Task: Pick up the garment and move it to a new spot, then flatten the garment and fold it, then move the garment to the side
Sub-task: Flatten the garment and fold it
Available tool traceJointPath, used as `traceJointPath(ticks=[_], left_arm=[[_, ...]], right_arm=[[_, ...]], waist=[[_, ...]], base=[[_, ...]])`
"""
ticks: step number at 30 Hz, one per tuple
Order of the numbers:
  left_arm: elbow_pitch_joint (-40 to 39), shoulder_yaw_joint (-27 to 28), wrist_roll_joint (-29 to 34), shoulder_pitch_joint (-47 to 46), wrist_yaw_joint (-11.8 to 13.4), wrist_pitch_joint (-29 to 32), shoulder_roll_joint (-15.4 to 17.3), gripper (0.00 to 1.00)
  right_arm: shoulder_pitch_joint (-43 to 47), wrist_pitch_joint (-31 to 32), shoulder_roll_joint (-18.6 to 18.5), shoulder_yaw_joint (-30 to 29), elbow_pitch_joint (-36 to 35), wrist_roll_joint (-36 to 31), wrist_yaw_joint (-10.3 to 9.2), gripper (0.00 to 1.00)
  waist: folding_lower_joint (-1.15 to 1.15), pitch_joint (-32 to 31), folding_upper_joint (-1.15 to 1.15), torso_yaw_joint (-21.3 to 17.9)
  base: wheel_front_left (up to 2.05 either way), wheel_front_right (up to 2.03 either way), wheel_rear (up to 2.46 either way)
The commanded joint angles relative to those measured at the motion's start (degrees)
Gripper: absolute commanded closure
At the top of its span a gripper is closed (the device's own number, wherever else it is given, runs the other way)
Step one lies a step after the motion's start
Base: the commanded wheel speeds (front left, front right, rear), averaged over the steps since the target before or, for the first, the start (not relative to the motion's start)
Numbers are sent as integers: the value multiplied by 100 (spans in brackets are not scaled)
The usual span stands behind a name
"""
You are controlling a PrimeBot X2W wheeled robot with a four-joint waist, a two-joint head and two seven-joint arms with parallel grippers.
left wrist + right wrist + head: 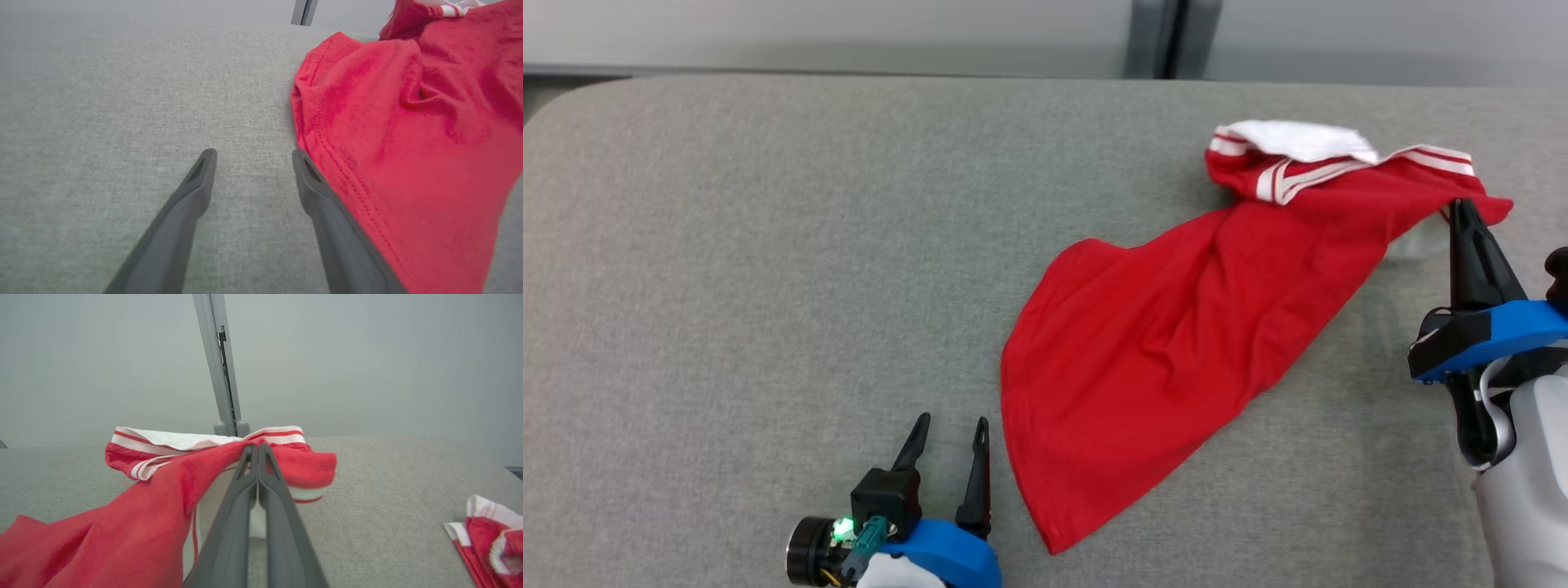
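A red garment point(1176, 327) with white-striped trim and a white inner part lies crumpled on the grey padded table point(768, 245), stretching from near centre to the far right. My right gripper point(1463, 208) is shut on the garment's far right edge; in the right wrist view its fingers point(271, 486) meet on the red cloth point(171, 498), which is lifted slightly. Low at the front, my left gripper point(951, 425) stands open, just left of the garment's near hem. In the left wrist view its right finger point(314, 192) lies beside the red hem point(367, 163), with bare table between the fingers.
Another red and white cloth point(486, 531) lies on the table to the right in the right wrist view. A grey wall with a vertical metal post point(1168, 37) stands behind the table's far edge. The table's left half is bare grey fabric.
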Motion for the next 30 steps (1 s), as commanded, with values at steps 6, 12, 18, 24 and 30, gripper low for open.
traceJointPath(ticks=[6,12,18,24,30], left_arm=[[80,47,-52,212,-95,-17,2,0],[69,96,-47,271,-88,-17,2,0],[102,-80,-20,31,-118,-17,1,0],[111,-270,-51,-110,-54,-18,-2,0],[-5,-213,-98,-21,-33,-18,-4,0]], right_arm=[[410,-22,-103,217,-833,287,1,100],[637,-12,-316,403,-1248,471,1,100],[106,44,-429,582,-577,287,1,100],[-732,32,-426,259,1050,-326,2,0],[-789,-19,-143,-13,1157,-580,1,0]], waist=[[0,-482,1,-437],[0,-468,1,-538],[0,-135,1,-211],[0,66,1,261],[0,-42,1,266]], base=[[0,0,0],[0,0,0],[0,0,0],[0,0,0],[0,0,0]])
